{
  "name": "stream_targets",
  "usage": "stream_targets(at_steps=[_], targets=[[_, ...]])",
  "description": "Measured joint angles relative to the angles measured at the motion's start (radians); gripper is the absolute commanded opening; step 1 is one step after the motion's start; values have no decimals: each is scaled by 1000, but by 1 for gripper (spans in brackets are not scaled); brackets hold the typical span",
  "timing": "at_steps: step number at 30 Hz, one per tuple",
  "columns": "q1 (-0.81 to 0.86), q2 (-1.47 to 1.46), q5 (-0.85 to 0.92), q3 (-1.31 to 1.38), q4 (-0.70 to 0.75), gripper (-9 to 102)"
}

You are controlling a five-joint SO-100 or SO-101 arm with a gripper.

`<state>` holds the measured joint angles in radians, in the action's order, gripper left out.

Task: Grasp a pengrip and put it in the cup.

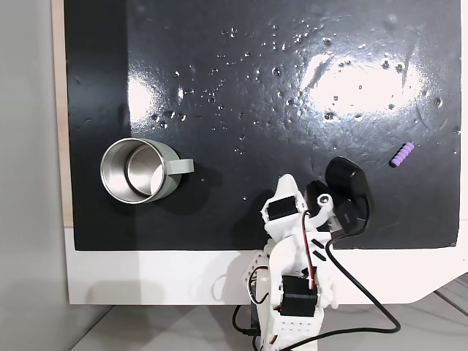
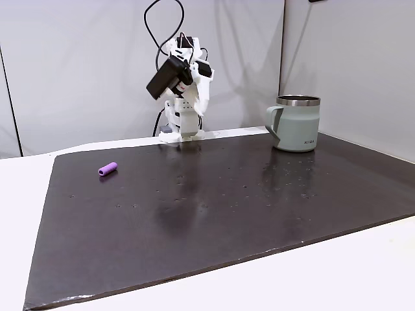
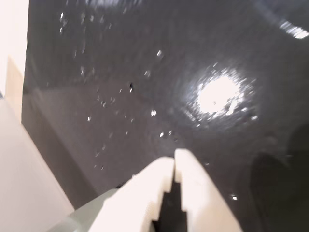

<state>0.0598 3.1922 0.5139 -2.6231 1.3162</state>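
Your fingers (image 3: 175, 159) are clenched together with nothing between them: in the wrist view the two pale tips meet along a thin seam and point out over bare dark mat (image 3: 145, 72). That view is blurred, so finer detail of the tips cannot be made out.

Moving outward, your arm (image 1: 296, 256) is folded up over its base at the middle of the worktop's (image 1: 146, 278) near edge in a fixed view from above, and at the far edge in the other fixed view (image 2: 181, 91). The fingers hang well above the mat, apart from both task things.

The pengrip (image 1: 401, 154) lies flat on the mat near its right edge in the fixed view from above, well apart from the arm. Its long axis runs diagonally there, one end pointing toward the far right corner, the other back toward the arm's side. In the low fixed view the pengrip (image 2: 107, 169) sits near the left edge, its long axis running nearly left to right, with the right end tipped slightly up toward the arm's edge.

The cup (image 1: 137, 170) stands upright near the opposite edge of the mat, mouth open and steel interior showing, with its flat handle (image 1: 183, 167) pointing inward toward the mat's middle. In the low fixed view the cup (image 2: 296, 123) sits by the far right corner. The cup and pengrip are well apart, with the arm between them.
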Motion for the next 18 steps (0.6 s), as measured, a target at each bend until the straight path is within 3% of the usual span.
stream_targets(at_steps=[18], targets=[[483,-887,537,620,5,0]])
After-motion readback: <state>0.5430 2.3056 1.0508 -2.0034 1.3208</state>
